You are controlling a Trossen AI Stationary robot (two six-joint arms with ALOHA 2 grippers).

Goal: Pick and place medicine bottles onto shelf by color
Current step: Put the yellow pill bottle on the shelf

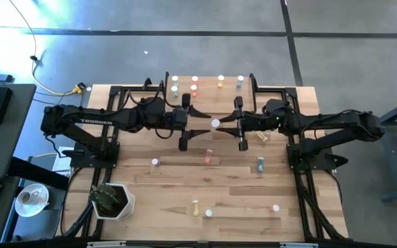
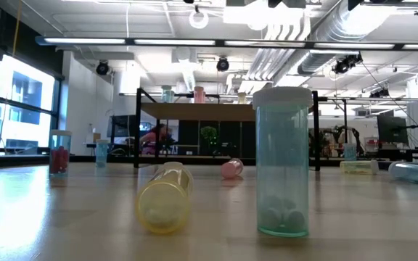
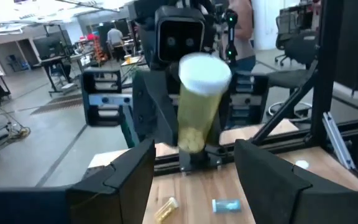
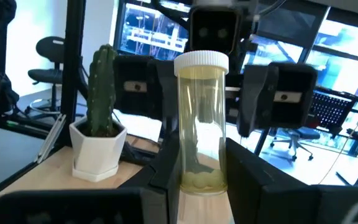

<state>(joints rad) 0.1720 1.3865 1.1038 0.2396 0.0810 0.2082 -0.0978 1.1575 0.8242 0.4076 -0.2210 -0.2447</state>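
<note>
My right gripper (image 1: 227, 125) is shut on a yellow bottle with a white cap (image 1: 216, 124), held above the table's middle. My left gripper (image 1: 193, 126) faces it from the left, open and empty, with the bottle (image 3: 199, 106) just beyond its fingertips. The shelf (image 1: 207, 88) stands at the far edge and carries several bottles: green (image 1: 174, 83), pink-red (image 1: 194, 83), yellow-orange (image 1: 220, 81) and blue (image 1: 240, 81). Loose bottles lie or stand on the table, among them a pink one (image 1: 209, 155), a blue one (image 1: 260, 164) and a yellow one (image 1: 260, 138). My right gripper pinches the lower part of the yellow bottle's body (image 4: 199, 168) between its two fingers. The fingers come level from the table's right side. The bottle stands about upright, cap up, lifted clear of the table.
A potted cactus (image 1: 112, 200) stands at the near left corner. More bottles sit near the front edge (image 1: 196, 205) (image 1: 276, 207) and at the left (image 1: 155, 162). In the low view a green bottle (image 2: 283, 159) stands up close beside a lying yellow one (image 2: 165, 197).
</note>
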